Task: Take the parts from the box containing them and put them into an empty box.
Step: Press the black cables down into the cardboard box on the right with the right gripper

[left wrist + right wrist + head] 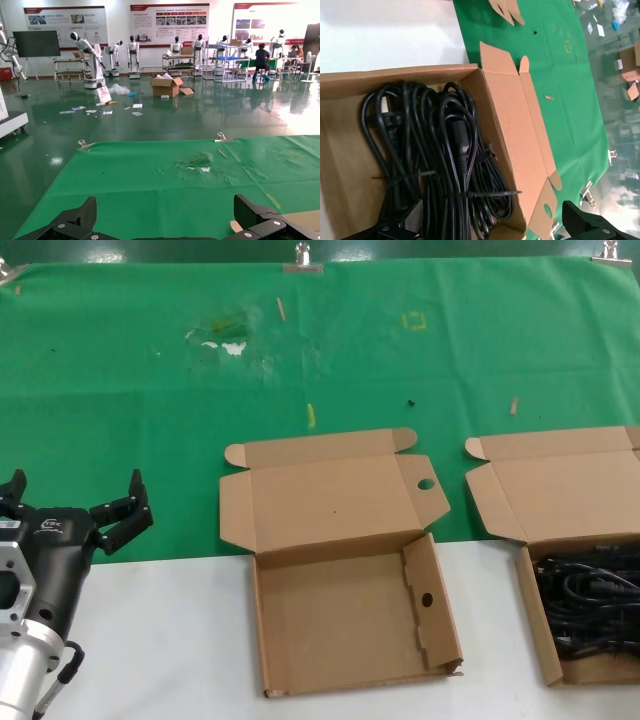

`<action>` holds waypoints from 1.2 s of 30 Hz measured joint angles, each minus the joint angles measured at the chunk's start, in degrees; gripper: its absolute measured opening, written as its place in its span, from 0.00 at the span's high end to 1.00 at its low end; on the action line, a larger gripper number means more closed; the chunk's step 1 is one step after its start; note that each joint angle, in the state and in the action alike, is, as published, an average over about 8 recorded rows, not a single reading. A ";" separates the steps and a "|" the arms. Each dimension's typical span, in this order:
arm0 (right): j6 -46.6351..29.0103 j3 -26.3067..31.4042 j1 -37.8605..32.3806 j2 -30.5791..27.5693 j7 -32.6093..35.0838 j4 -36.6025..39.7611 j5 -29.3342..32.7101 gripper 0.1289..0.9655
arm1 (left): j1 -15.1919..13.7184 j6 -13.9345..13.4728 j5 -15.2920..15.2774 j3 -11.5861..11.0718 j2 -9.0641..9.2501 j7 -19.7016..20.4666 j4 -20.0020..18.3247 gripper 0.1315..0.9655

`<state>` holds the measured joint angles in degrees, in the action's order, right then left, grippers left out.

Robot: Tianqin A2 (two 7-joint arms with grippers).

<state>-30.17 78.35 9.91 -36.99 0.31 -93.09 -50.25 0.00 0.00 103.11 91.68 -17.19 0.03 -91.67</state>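
Note:
The black power cords [440,150] lie in a tangled bundle inside the brown cardboard box [505,125] at the right edge of the head view [535,615], where the cords [590,605] show partly. My right gripper [492,215] is open just above the cords, with one finger over the bundle and the other out beyond the box wall. It is out of the head view. The empty box [340,610] with round holes lies open at the centre. My left gripper [77,490] is open and empty at the left, clear of both boxes, and also shows in the left wrist view [165,205].
Both boxes straddle the line between the green cloth [300,340] and the white table [170,640], their lids [330,500] lying back on the cloth. Small scraps [310,415] and a white stain [232,347] mark the cloth. Metal clips [303,258] hold its far edge.

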 joint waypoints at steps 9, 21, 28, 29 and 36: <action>0.70 2.80 -6.09 2.68 0.45 5.89 3.04 0.00 | 0.00 0.00 0.00 0.00 0.00 0.01 0.00 0.00; 1.07 4.24 -9.03 2.80 0.80 9.11 3.77 0.04 | 0.00 0.00 -0.01 0.00 0.00 0.01 0.00 0.00; 1.22 4.40 -8.48 2.13 0.87 9.43 3.05 0.06 | 0.00 0.00 -0.01 0.00 0.00 0.00 0.00 0.00; 1.24 4.45 -8.38 1.99 0.90 9.54 2.90 0.08 | 0.00 0.00 -0.01 0.00 0.00 0.00 0.00 0.00; 1.42 5.02 -8.08 1.09 1.13 10.45 1.98 0.20 | 0.00 0.00 -0.01 0.00 0.00 0.00 0.00 0.00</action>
<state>-28.75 83.37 1.83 -35.90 1.43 -82.64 -48.27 0.00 0.00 103.10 91.68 -17.19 0.03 -91.67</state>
